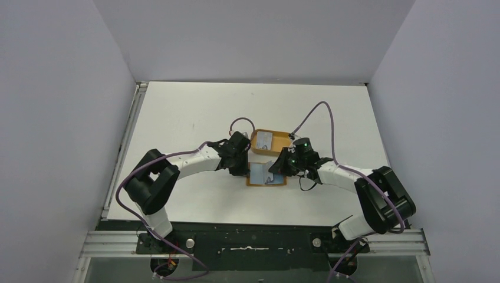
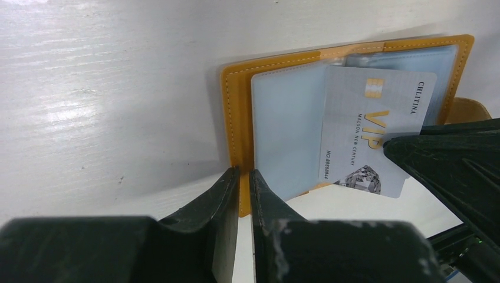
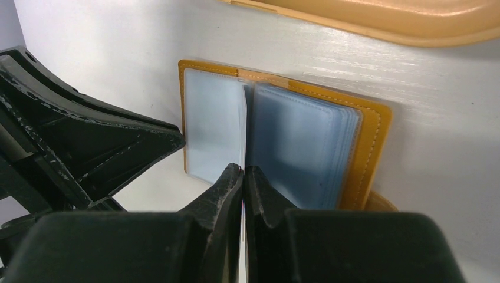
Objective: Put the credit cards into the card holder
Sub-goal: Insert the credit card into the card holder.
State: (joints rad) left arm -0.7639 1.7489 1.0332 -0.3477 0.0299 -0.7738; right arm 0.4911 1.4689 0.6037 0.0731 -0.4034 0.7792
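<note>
The left gripper (image 2: 243,175) pinches the edge of the card holder (image 2: 234,118), open on the table (image 2: 118,88), so the right gripper (image 3: 243,172), closed on a silver credit card (image 2: 365,135), should slide it squarely into a pocket (image 2: 286,135).

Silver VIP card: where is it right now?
In the left wrist view, the silver VIP card stands tilted over the open card holder, pinched in the right pincer. The orange tray lies just beyond.
</note>
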